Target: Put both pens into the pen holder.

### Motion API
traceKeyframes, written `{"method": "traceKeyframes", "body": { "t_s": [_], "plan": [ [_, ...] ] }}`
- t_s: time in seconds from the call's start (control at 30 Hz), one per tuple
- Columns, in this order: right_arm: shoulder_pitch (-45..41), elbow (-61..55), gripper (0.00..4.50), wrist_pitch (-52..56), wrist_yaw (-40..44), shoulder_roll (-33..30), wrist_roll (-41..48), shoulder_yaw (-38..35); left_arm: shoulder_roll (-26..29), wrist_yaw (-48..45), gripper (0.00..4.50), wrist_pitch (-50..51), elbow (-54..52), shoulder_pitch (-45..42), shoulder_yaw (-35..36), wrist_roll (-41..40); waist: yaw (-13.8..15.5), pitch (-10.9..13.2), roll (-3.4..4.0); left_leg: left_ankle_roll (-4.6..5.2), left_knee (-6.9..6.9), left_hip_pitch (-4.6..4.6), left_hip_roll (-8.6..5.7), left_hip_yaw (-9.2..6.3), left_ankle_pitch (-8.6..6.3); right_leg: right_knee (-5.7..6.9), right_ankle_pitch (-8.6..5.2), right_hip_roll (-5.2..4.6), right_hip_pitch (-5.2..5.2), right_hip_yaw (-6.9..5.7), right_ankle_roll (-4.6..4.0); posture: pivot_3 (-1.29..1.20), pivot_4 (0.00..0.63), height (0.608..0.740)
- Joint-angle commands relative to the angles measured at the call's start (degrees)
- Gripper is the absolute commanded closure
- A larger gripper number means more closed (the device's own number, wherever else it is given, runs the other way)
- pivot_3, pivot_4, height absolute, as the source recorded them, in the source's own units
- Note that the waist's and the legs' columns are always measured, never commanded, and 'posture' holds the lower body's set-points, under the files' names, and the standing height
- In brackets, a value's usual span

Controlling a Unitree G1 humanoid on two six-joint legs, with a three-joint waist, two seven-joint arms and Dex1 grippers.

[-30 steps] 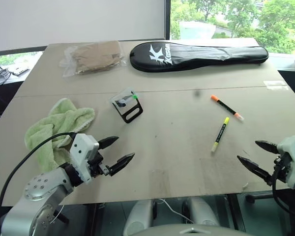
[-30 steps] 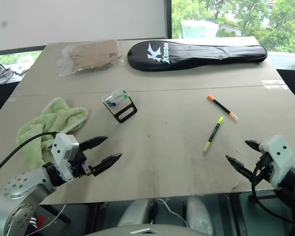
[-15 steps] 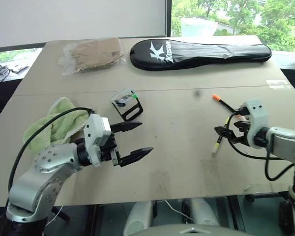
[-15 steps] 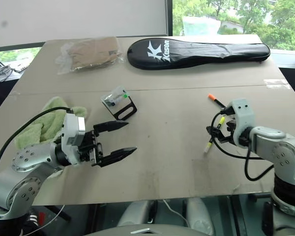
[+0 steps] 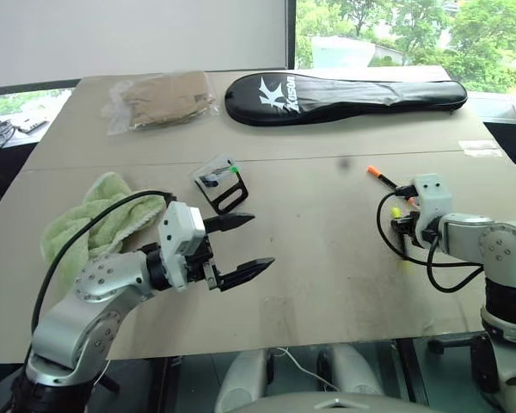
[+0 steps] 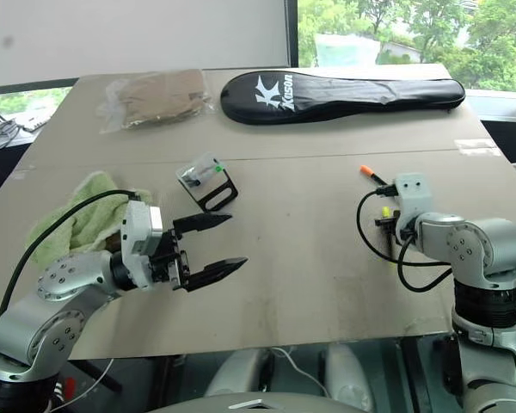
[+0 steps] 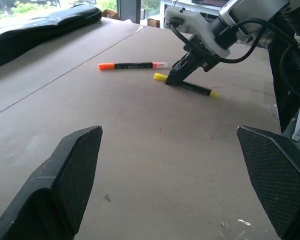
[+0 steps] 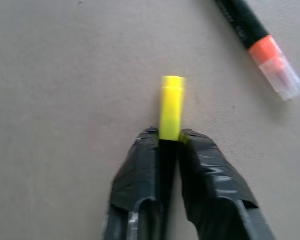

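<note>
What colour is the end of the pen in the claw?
Yellow end, on the pen in the right claw; clearest in the right wrist view.

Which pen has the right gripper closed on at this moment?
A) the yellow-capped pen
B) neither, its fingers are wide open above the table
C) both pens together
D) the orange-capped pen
A: the right gripper has its two fingers pinched on the black barrel of the yellow-capped pen, while the orange-capped pen lies apart on the table, untouched.

yellow-ended black pen (image 7: 187,85), orange-capped black pen (image 7: 131,65), pale green towel (image 5: 99,217), black case (image 5: 344,93) with white lettering, tan surface (image 5: 310,258), black-fingered hands.
</note>
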Motion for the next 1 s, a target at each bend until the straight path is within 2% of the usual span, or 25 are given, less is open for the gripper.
{"method": "traceKeyframes", "body": {
  "t_s": [0.03, 0.17, 0.23, 0.43, 0.5, 0.57, 0.63, 0.77, 0.9, 1.0],
  "plan": [
    [-0.29, -4.67, 4.4, -0.68, 8.69, -7.11, 1.4, 8.18, 0.44, -0.06, 0.0, -1.32, -2.06, 0.48, 1.42, -0.17, 0.16, 0.02, 0.03, 0.0, -0.01, -0.06, -0.02, -0.01, 0.0, -0.01, 0.0, -0.02, -0.05, -0.01, 0.0, 0.0, 0.15, 0.74],
    [-1.01, -6.02, 4.4, -6.17, 18.81, -15.19, 0.38, 17.12, 0.56, -0.29, 0.0, -1.99, -2.01, 1.22, 1.35, 0.32, 0.07, 0.03, 0.03, 0.01, 0.0, -0.19, 0.0, -0.02, 0.0, -0.03, 0.0, -0.03, -0.15, -0.03, 0.0, 0.0, 0.15, 0.74],
    [-2.01, -3.87, 4.4, -8.32, 22.27, -17.28, -1.2, 20.85, 0.57, -0.47, 0.0, -2.34, -1.73, 1.35, 1.2, 0.65, -0.3, 0.03, 0.02, 0.05, 0.0, -0.16, 0.01, 0.01, -0.03, -0.03, 0.0, -0.03, -0.15, -0.01, 0.0, 0.0, 0.15, 0.74],
    [-3.26, -0.96, 4.4, -14.8, 27.4, -17.57, -6.22, 24.36, -0.17, -0.65, 0.0, -4.69, -0.58, 2.37, 1.16, 2.46, -1.09, -0.06, -0.13, 0.04, -0.01, -0.13, 0.06, 0.01, -0.02, -0.03, 0.0, -0.02, -0.14, 0.03, 0.0, 0.0, 0.15, 0.74],
    [-3.65, -1.43, 4.4, -17.07, 28.21, -13.7, -4.66, 19.4, -1.54, 0.28, 0.0, -6.22, -0.27, 3.78, 1.99, 2.88, -1.21, -0.07, -0.17, 0.05, -0.01, -0.08, 0.07, 0.07, -0.03, -0.02, 0.0, -0.01, -0.13, 0.11, 0.0, 0.0, 0.15, 0.74],
    [-4.57, -2.31, 4.4, -20.53, 30.39, -9.03, -0.89, 12.84, -4.86, 3.62, 0.0, -8.49, 0.59, 5.71, 3.78, 3.86, -1.3, -0.01, -0.11, 0.06, -0.02, -0.03, 0.1, 0.17, -0.04, 0.02, 0.01, 0.04, -0.15, 0.27, 0.0, 0.0, 0.15, 0.74],
    [-5.77, -3.87, 4.4, -24.77, 32.7, -5.65, 0.92, 9.39, -7.99, 5.45, 0.0, -9.48, 2.04, 7.35, 5.47, 2.87, -1.14, 0.06, 0.0, 0.07, -0.03, -0.11, 0.1, 0.17, -0.04, 0.05, 0.01, 0.04, -0.27, 0.29, 0.0, 0.0, 0.15, 0.74],
    [-11.54, -1.32, 4.4, -28.55, 31.03, 6.95, 7.61, 2.8, -13.74, 8.74, 0.0, -14.14, 4.57, 9.34, 8.1, 4.2, -0.78, 0.07, 0.0, 0.0, -0.03, -0.21, 0.1, 0.08, -0.01, 0.04, 0.01, 0.02, -0.34, 0.15, 0.0, 0.0, 0.15, 0.74],
    [-19.86, 7.54, 4.4, -39.66, 28.54, 24.53, 5.92, 4.42, -17.36, 10.57, 0.0, -17.54, 7.3, 10.34, 11.09, 3.71, -1.3, 0.06, 0.0, -0.02, -0.03, -0.19, 0.08, 0.06, 0.0, 0.03, 0.02, -0.03, -0.34, 0.12, 0.01, 0.0, 0.15, 0.74],
    [-23.83, 16.19, 4.4, -49.89, 29.53, 33.2, 0.11, 8.0, -18.96, 13.94, 0.0, -17.51, 8.44, 9.02, 13.72, 2.41, -1.27, 0.06, 0.03, -0.05, -0.1, -0.15, 0.09, 0.09, 0.01, 0.12, 0.02, 0.04, -0.47, 0.2, 0.0, 0.0, 0.15, 0.74]
  ]
}}
